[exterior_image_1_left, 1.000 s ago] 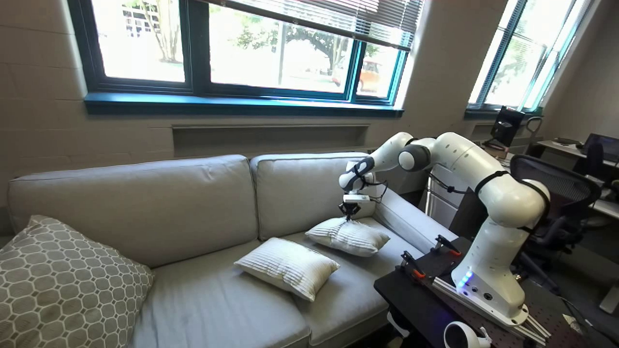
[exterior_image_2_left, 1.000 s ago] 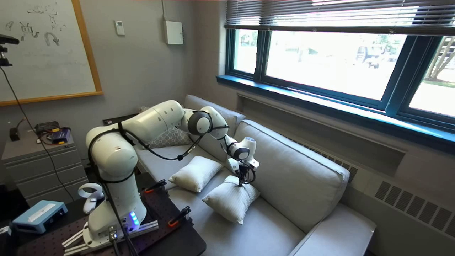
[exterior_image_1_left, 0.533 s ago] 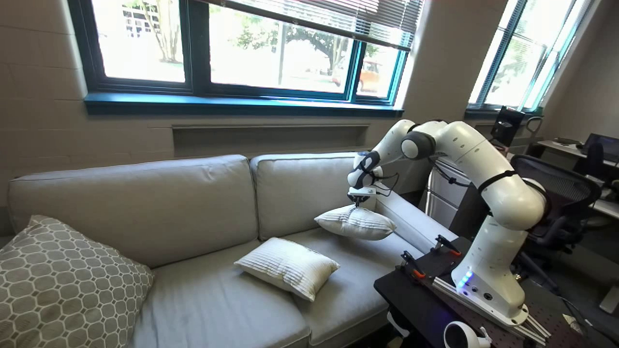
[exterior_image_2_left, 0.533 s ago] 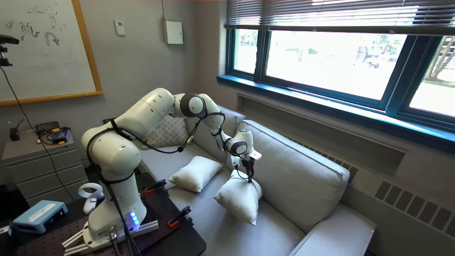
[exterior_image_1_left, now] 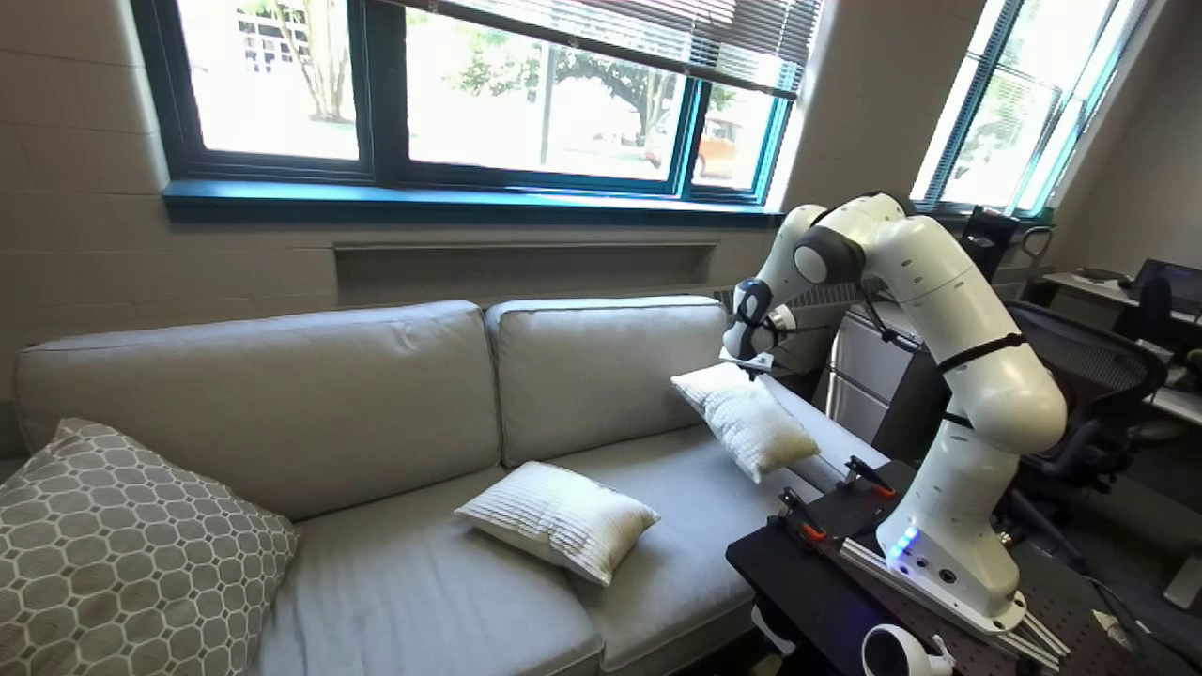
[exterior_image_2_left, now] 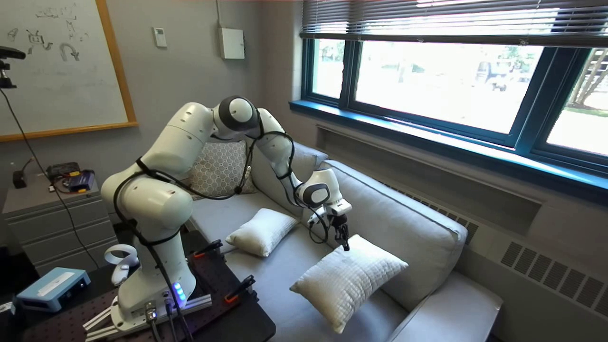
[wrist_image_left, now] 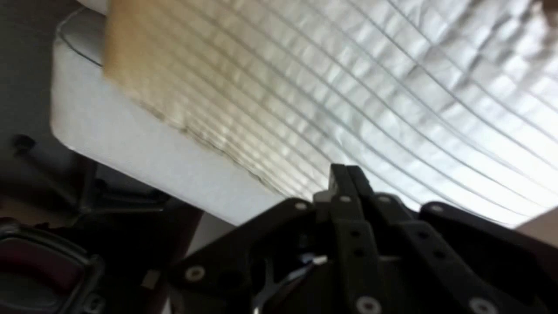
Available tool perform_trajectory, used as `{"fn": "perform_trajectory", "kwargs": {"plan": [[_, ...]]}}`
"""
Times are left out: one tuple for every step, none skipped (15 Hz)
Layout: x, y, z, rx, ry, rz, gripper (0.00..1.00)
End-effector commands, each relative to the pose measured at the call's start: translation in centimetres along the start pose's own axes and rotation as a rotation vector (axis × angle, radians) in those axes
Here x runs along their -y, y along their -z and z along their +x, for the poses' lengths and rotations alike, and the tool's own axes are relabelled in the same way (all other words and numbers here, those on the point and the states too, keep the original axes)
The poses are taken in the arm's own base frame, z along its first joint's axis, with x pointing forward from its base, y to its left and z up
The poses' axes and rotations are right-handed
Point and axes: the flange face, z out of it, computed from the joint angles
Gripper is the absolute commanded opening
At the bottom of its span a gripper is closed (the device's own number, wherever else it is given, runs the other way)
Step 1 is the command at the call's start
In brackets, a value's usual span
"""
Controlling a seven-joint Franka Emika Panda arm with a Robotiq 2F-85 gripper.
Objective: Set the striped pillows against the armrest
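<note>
My gripper (exterior_image_2_left: 346,248) is shut on an edge of a striped pillow (exterior_image_1_left: 747,422), and its fingers stand close together in the wrist view. This cream pillow (exterior_image_2_left: 351,278) hangs tilted above the sofa seat, one corner pointing down. Its striped face fills much of the wrist view around the gripper (wrist_image_left: 345,168). From an exterior view it overlaps the padded armrest (exterior_image_1_left: 840,441); in an exterior view a strip of seat shows between it and the armrest (exterior_image_2_left: 456,308). A similar striped pillow (exterior_image_1_left: 559,516) lies flat mid-sofa, away from the gripper.
A larger lattice-patterned cushion (exterior_image_1_left: 141,554) leans at the far end of the sofa. Tall back cushions (exterior_image_1_left: 610,376) rise behind the seat. The black robot table (exterior_image_2_left: 228,304), with orange-tipped clamps (exterior_image_2_left: 240,289), stands before the sofa. An office chair (exterior_image_1_left: 1080,376) is beyond the armrest.
My arm has risen and moved towards the armrest, lifting the pillow off the seat. The pillow has turned and now hangs tilted. The flat pillow has stayed put.
</note>
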Motion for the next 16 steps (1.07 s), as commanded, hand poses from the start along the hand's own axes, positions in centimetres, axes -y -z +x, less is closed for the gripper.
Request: {"fn": "perform_trajectory", "kwargs": {"plan": [[-4.0,3.1,0.2,-0.091,-0.177,-0.052,0.04],[-4.2,3.7,0.5,-0.129,-0.223,-0.07,0.04],[-4.3,4.1,0.6,-0.163,-0.27,-0.086,0.04],[-4.0,4.8,0.7,-0.197,-0.313,-0.105,0.04],[-3.7,5.3,0.6,-0.226,-0.353,-0.125,0.03],[-3.0,5.4,0.2,-0.244,-0.381,-0.174,0.01],[-2.4,5.4,-0.6,-0.196,-0.367,-0.236,0.29],[-1.0,6.0,-2.0,-0.082,-0.247,-0.191,0.29],[0.3,6.3,-3.2,-0.071,-0.212,-0.166,0.35],[1.8,6.3,-4.5,-0.054,-0.172,-0.137,0.43],[0.2,5.2,-3.9,-0.116,-0.235,-0.176,0.25],[1.3,5.3,-5.0,-0.097,-0.21,-0.159,0.32],[2.0,5.5,-5.6,-0.088,-0.197,-0.147,0.41],[2.2,5.6,-5.6,-0.086,-0.192,-0.142,0.43],[2.3,5.0,-5.6,-0.08,-0.19,-0.153,0.68],[2.2,4.4,-5.6,-0.069,-0.193,-0.164,0.69]]}}
